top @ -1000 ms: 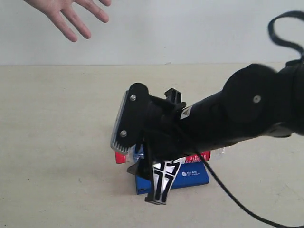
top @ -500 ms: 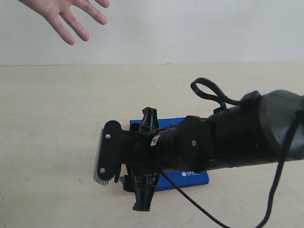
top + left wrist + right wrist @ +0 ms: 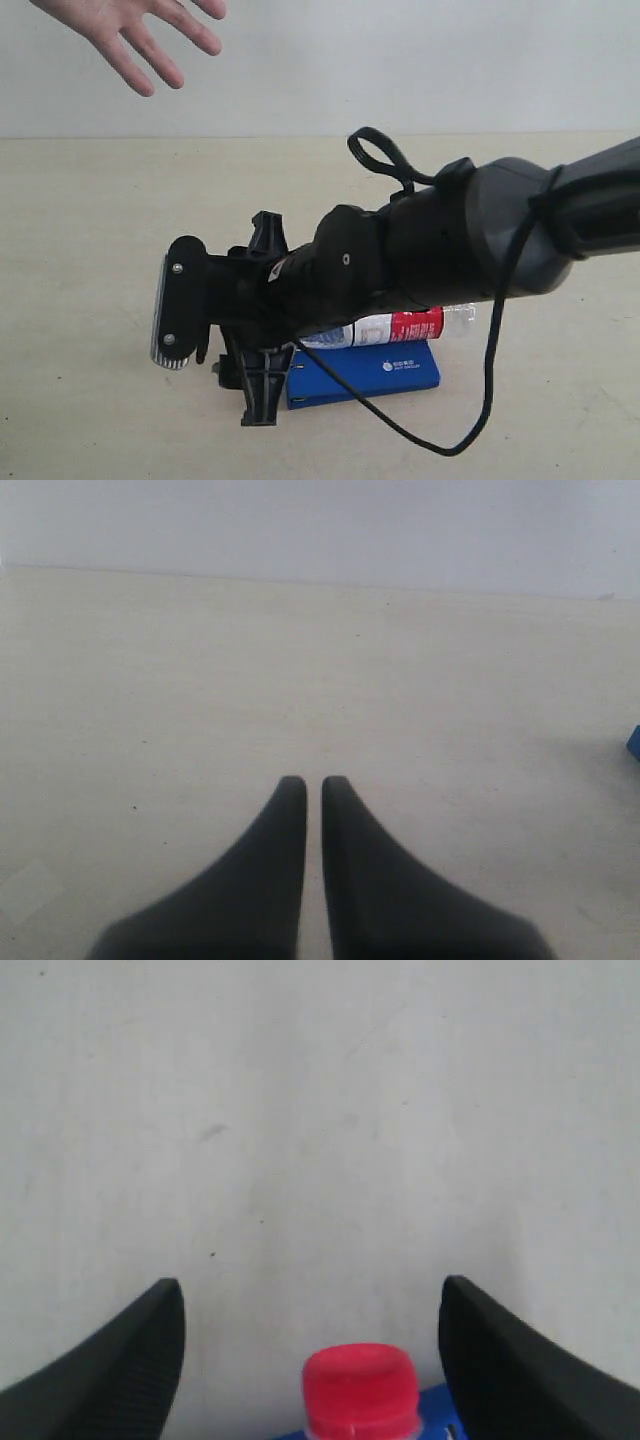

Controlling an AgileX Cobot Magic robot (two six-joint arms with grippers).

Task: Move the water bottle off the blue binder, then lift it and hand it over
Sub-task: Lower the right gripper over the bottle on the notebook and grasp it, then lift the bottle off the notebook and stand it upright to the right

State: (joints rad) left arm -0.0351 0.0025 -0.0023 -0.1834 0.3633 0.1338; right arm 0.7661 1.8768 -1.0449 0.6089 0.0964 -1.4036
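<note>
Fingers of right gripper (image 3: 312,1285): spread wide, gripping nothing; bare table shows between the tips.
red cap (image 3: 360,1388): in the gap between those fingers, back from the tips, clear of both.
water bottle (image 3: 400,328): lying on its side on the blue binder (image 3: 410,382), cap end toward the right fingers; red-and-white label visible, neck hidden behind the gripper body in the exterior view.
binder detail: flat on the table under the bottle; a blue corner shows just beside the cap, inside the right fingers' span; small white logo near one corner.
right arm (image 3: 450,240): stretched across from the right, over bottle and binder, black cable (image 3: 487,400) looping below it.
fingers of left gripper (image 3: 313,780): nearly pressed together, only a thin slit, nothing in it; tips over bare table.
binder from left wrist: small blue sliver, well apart from the left fingers.
table (image 3: 90,220): pale beige, runs past both sets of fingers to the wall (image 3: 400,60).
open hand (image 3: 130,30): palm out, digits spread, well beyond the right fingers, high against the white wall.
</note>
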